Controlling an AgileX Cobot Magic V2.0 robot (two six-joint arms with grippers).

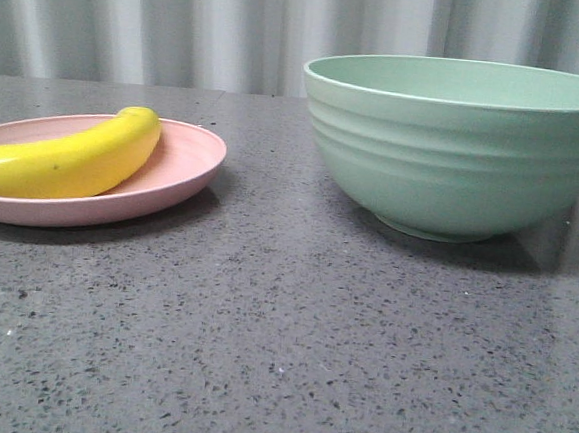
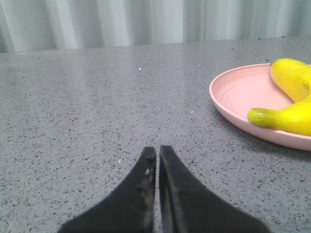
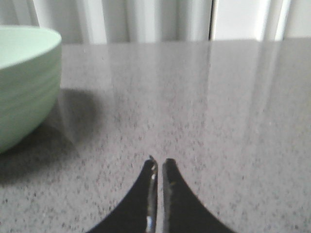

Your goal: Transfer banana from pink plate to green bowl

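Observation:
The yellow banana (image 1: 68, 160) lies on the pink plate (image 1: 189, 158) at the left of the table. The green bowl (image 1: 460, 150) stands upright at the right, empty as far as I can see. Neither gripper shows in the front view. In the left wrist view my left gripper (image 2: 157, 150) is shut and empty, low over the table, with the plate (image 2: 238, 92) and banana (image 2: 291, 104) off to one side, apart from it. In the right wrist view my right gripper (image 3: 159, 162) is shut and empty, with the bowl (image 3: 24, 82) off to one side.
The dark grey speckled tabletop (image 1: 291, 327) stretches between the plate and the bowl and in front of both. A pale pleated curtain (image 1: 235, 22) hangs behind the table's far edge.

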